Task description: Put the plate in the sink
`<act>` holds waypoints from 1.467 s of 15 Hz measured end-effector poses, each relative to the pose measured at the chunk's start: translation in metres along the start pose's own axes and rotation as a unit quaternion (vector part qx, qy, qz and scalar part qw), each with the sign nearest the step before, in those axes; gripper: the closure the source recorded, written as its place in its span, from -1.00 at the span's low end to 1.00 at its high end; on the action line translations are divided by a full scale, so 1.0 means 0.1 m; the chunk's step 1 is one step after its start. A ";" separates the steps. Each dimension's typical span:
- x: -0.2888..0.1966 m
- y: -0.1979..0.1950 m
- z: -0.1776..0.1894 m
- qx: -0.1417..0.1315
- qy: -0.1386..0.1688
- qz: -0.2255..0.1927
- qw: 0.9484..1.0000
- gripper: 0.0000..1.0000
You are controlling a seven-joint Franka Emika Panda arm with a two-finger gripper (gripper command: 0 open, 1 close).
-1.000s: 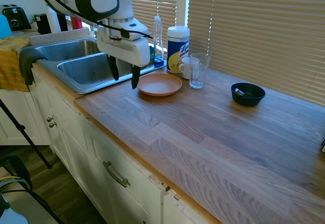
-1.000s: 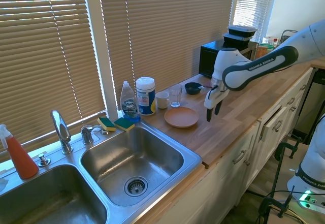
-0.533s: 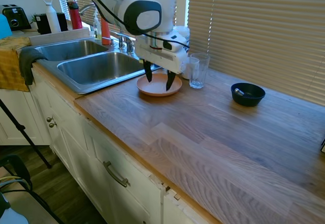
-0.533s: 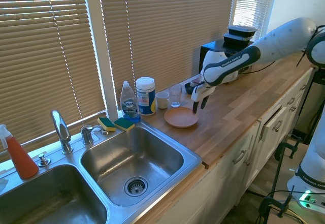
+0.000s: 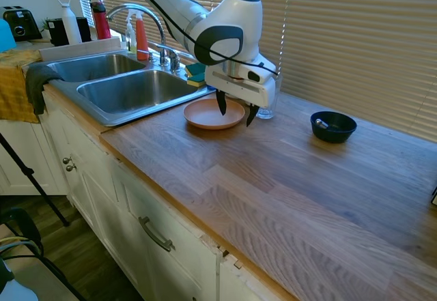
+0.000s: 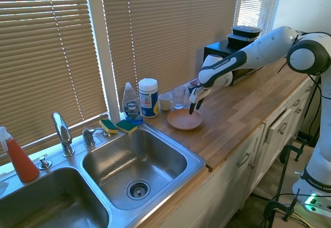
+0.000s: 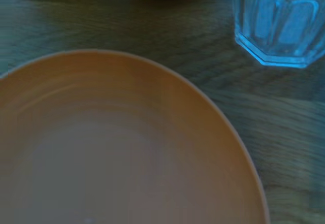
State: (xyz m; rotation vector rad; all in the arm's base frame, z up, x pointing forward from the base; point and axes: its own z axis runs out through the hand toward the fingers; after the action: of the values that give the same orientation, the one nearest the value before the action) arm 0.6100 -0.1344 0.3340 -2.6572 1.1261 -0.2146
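One plate [image 5: 214, 113] lies flat on the wooden tabletop [image 5: 287, 185], just beside the sink [image 5: 116, 86], which is at about 10 o'clock from it in the first exterior view. The gripper [image 5: 233, 111] hangs over the plate's far edge, its fingers spread apart and holding nothing. The rim is low, so I think the fingers may slip off it. The drinking glass [image 5: 268, 96] stands near, at 2 o'clock, and could be knocked over. The plate is round, face up, with no long axis.
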 end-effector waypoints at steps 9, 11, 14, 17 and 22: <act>0.07 -0.09 0.06 -0.008 -0.072 -0.012 0.997 1.00; 0.05 -0.11 0.08 -0.010 -0.080 -0.014 0.997 1.00; 0.06 -0.13 0.12 -0.012 -0.084 -0.015 0.996 1.00; 0.06 -0.15 0.15 -0.013 -0.090 -0.015 0.996 1.00; 0.06 -0.19 0.19 -0.015 -0.097 -0.015 0.995 1.00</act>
State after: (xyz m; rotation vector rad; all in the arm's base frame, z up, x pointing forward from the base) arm 0.6319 -0.1228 0.3220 -2.6533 1.0359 0.0533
